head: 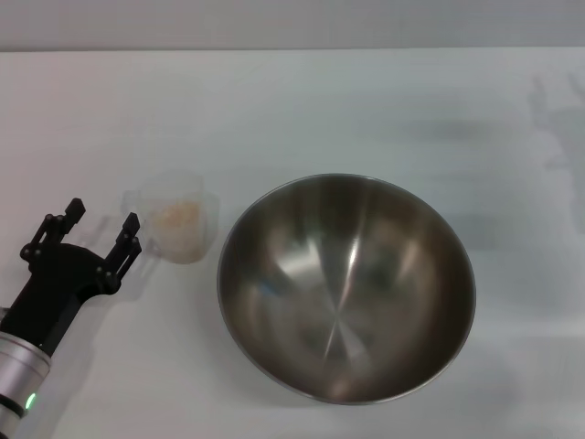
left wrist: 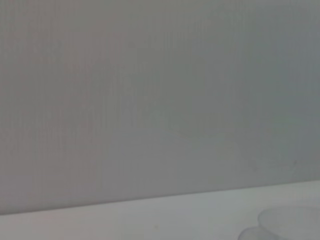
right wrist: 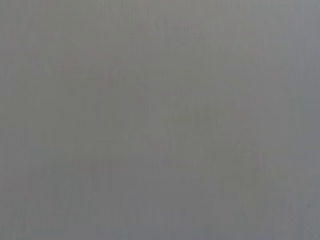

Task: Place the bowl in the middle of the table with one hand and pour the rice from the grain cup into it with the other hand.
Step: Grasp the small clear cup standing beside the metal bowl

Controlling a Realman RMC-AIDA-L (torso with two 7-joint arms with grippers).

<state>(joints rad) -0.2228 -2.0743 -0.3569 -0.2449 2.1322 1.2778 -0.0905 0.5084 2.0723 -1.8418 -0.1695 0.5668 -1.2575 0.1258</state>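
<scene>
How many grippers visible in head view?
1: the left gripper, fingers open, beside the grain cup at the table's left. The right gripper is out of view.

At the lower left of the head view, the matte black two-fingered left gripper (head: 102, 226) joins a silver cylindrical wrist bearing a small green light.

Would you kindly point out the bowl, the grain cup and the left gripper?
bowl (head: 347, 302), head view, inner bottom.
grain cup (head: 179, 229), head view, on the rice inside.
left gripper (head: 102, 227), head view, between the fingertips.
</scene>
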